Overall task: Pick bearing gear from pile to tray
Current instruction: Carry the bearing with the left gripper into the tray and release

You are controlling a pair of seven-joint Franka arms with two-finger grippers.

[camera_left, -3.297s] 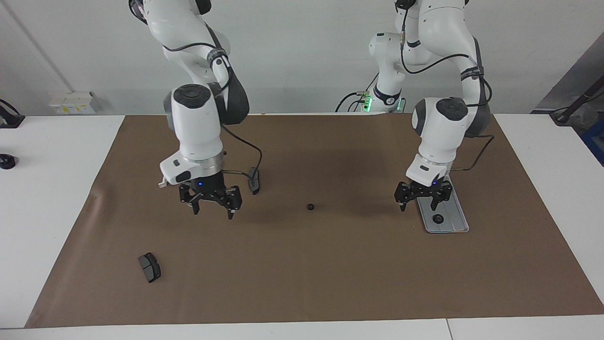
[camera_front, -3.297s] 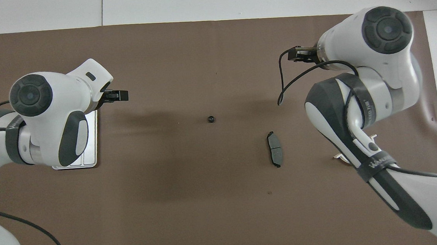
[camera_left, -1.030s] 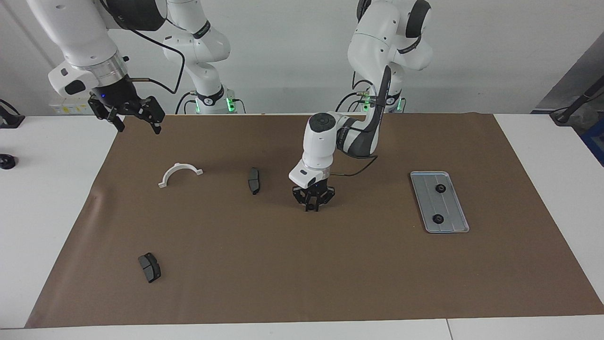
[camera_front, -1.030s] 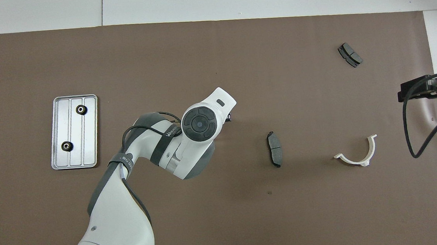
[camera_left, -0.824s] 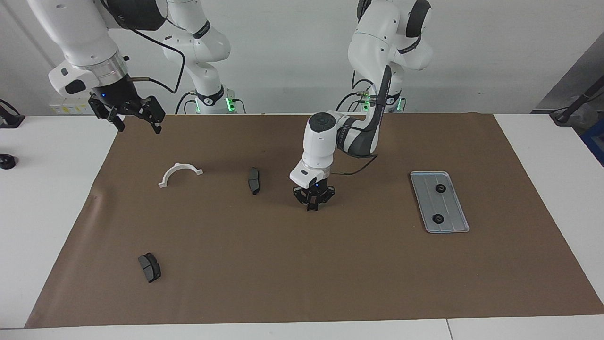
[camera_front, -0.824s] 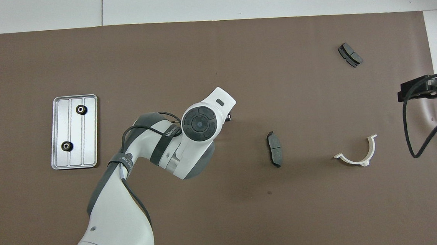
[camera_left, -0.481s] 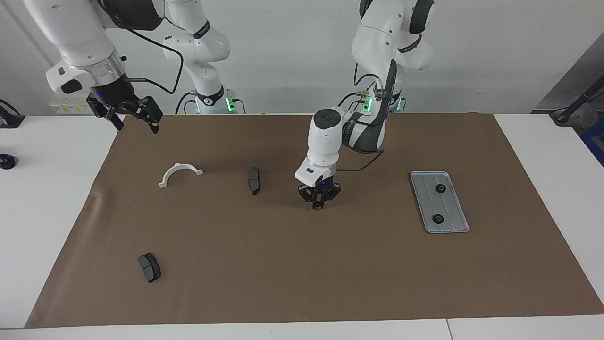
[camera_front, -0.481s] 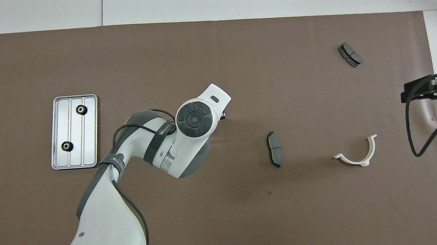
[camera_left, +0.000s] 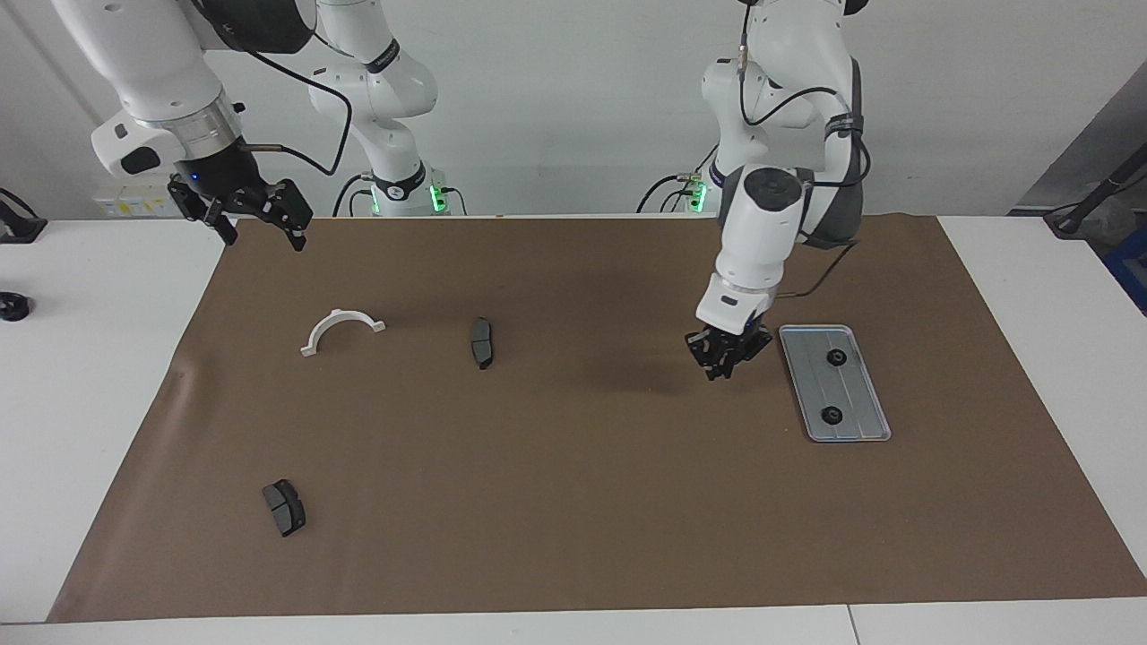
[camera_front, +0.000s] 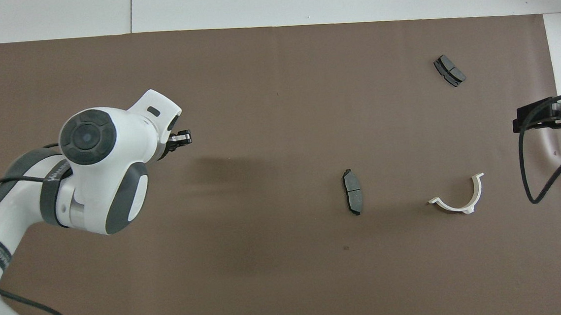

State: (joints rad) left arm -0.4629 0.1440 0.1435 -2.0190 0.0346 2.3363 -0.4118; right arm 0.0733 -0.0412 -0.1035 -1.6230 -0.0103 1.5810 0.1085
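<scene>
Left gripper point(camera_left: 720, 369): fingertips drawn together, raised over the mat point(camera_left: 573, 502) just beside the tray point(camera_left: 865, 428), toward the right arm's end of it. Whether a ring sits between the tips cannot be told.
Left arm: reaches in from its own end of the table, wrist tilted toward the tray; in the overhead view its body covers the tray.
Tray: flat silver-grey, grooved lengthwise, lying on the mat toward the left arm's end.
Rings in tray: two small black rings, one point(camera_left: 836, 357) nearer the robots, one point(camera_left: 832, 415) farther from them; apart from each other.
Pad, middle point(camera_left: 482, 342): dark grey, flat on the mat about midway along the table, between the left gripper and the bracket point(camera_left: 342, 330).
Bracket: white half-ring, on the mat toward the right arm's end, its open side facing away from the robots.
Pad, outer point(camera_left: 284, 507): dark grey, farther from the robots than the bracket, near the right arm's end of the mat, well apart from the other parts.
Right gripper point(camera_left: 260, 231): fingers spread wide, nothing between them, held high over the mat's edge at the right arm's end; this arm waits.
Mat: brown sheet covering most of the white table point(camera_left: 90, 394).
</scene>
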